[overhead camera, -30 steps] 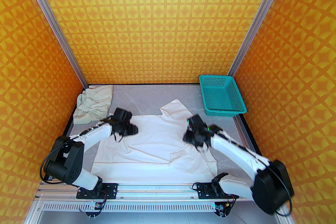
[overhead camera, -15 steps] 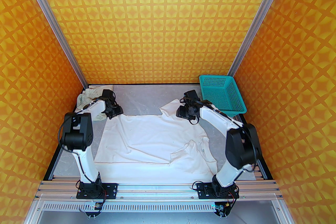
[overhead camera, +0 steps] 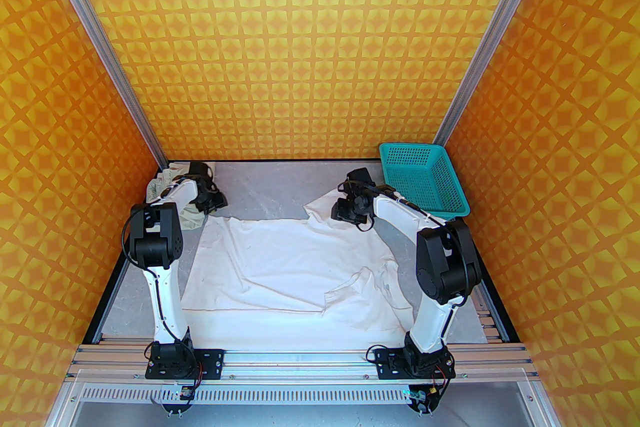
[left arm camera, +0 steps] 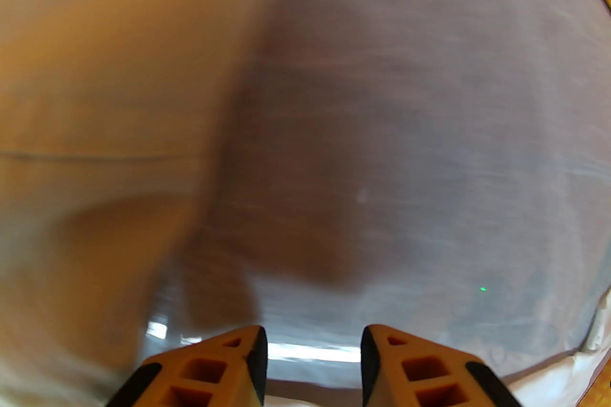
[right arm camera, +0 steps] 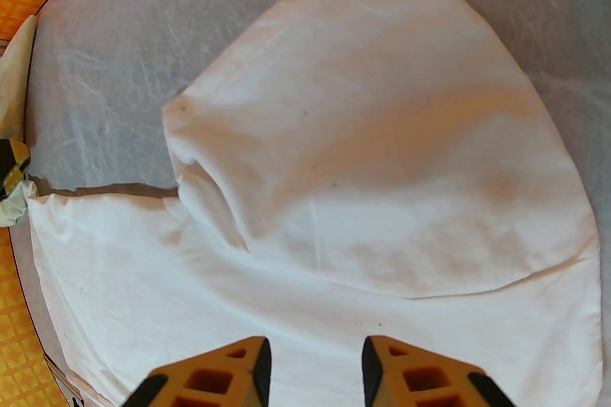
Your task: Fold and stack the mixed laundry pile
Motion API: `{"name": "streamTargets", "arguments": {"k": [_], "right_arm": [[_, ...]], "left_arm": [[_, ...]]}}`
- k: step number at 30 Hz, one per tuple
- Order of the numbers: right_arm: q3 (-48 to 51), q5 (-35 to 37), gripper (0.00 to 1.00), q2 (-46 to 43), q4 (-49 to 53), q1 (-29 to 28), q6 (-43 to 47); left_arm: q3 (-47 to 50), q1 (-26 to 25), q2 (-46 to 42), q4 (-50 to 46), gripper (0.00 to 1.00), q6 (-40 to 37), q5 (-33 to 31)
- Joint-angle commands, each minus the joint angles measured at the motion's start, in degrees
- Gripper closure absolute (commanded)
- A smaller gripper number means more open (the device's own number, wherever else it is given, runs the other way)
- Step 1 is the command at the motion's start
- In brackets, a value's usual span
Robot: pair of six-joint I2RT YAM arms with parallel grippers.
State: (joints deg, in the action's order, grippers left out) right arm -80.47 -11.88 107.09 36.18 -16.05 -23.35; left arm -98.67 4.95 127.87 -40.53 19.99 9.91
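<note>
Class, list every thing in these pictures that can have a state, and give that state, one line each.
white shirt, spread on the table, rumpled, not folded.
beige garment, bunched in the far left corner.
teal basket, upright, empty.
left end effector, open, gripping nothing.
right end effector, open above the shirt, gripping nothing.

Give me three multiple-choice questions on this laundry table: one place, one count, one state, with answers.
1. Where on the table does the beige garment lie? A near right corner; B far left corner; C centre.
2. How many garments are on the table? A two; B four; C none.
3. The teal basket is: A overturned; B full of cloth; C empty.
Answers: B, it lies bunched in that corner; A, just it and the white shirt; C, its mesh floor shows bare.
</note>
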Motion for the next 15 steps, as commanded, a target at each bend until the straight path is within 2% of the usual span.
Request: {"name": "streamTargets", "arguments": {"k": [1,10,15], "right_arm": [[-2.8,-0.5,0.63,1.8,0.9,0.7,1.4],[-5.9,0.4,0.62,3.7,2.5,1.4,2.3],[-5.9,0.5,0.62,3.6,2.9,1.5,2.4]], "left_arm": [[0.0,2.7,-0.1,-1.7,0.62,-1.7,-1.1],[-1.2,2.3,-1.1,-4.7,0.58,-7.8,2.2],[1.9,1.6,-2.9,-5.2,0.58,-7.5,2.0]]}}
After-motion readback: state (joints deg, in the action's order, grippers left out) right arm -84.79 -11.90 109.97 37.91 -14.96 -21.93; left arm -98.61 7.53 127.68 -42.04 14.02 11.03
